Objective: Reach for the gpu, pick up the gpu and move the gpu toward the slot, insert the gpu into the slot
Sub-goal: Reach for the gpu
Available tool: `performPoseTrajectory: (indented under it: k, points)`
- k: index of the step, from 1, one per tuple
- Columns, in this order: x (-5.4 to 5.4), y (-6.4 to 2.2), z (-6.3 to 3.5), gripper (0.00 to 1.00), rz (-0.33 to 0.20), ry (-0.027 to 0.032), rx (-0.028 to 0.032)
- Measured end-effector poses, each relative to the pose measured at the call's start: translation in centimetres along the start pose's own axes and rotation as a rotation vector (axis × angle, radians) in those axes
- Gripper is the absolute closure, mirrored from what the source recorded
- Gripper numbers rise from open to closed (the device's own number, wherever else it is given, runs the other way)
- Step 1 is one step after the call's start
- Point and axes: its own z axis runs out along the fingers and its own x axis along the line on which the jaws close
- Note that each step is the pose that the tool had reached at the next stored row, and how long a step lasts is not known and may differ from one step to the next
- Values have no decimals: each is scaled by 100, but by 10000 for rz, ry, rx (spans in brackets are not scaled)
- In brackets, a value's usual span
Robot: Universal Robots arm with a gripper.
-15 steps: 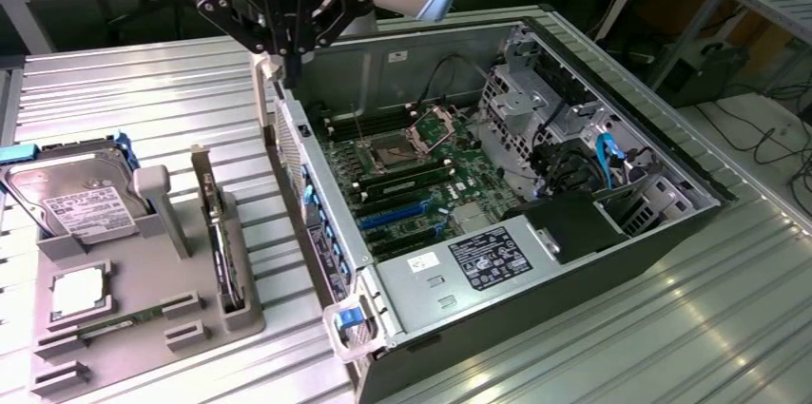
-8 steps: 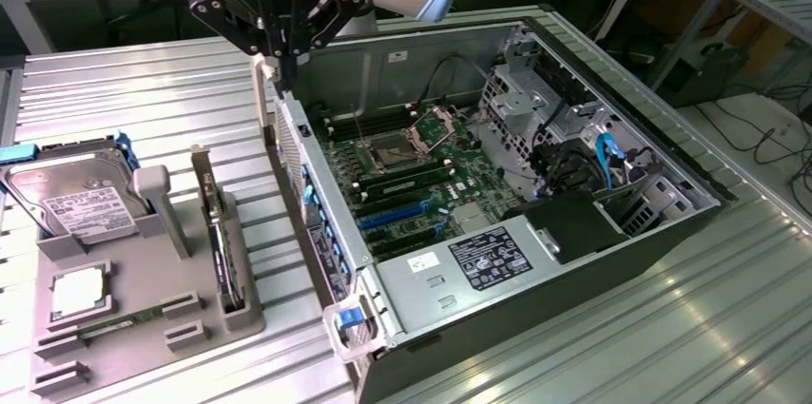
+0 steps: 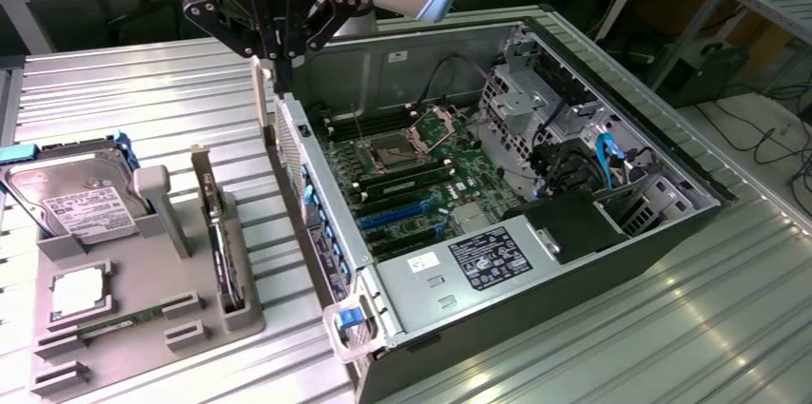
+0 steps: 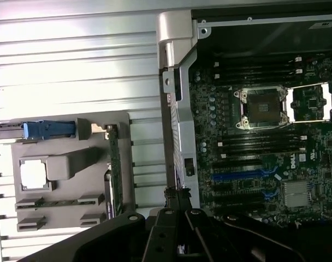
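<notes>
My fingers point(image 3: 278, 64) look drawn close together with nothing between them. The gripper point(image 3: 274, 71) hangs over the near wall of the open computer case point(image 3: 533, 328), between the case and the grey holder tray point(image 3: 146, 285).

The tray sits on the ribbed metal counter point(image 3: 140, 90), at the exterior view's left of the case. It carries the hard drive point(image 3: 76, 200) with its white label, a square processor chip point(image 3: 79, 290), a thin green memory stick point(image 3: 121, 321), and the gpu point(image 3: 226, 252).

The gpu stands on edge in a tray slot along the side nearest the case, apart from the fingers. From here I read it as a thin dark card with a pale metal bracket at its far end.

Inside the case I see the motherboard point(image 3: 419, 176), its open processor socket point(image 3: 387, 152), blue expansion slots point(image 3: 394, 214) and a labelled power supply point(image 3: 482, 257).

The wrist view looks straight down past the gripper point(image 4: 177, 192), so the gpu point(image 4: 114, 164) shows its green board edge there. That view also gives the tray point(image 4: 67, 188), chip point(image 4: 34, 174), memory stick point(image 4: 51, 203), socket point(image 4: 261, 106) and blue slots point(image 4: 245, 176) in plan. The exterior view adds the drive label and the power supply.
</notes>
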Motion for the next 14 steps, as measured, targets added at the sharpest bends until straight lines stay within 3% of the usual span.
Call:
performPoseTrajectory:
  k: [14]
  points:
    - [62,-41,-3,89,0,4,0]
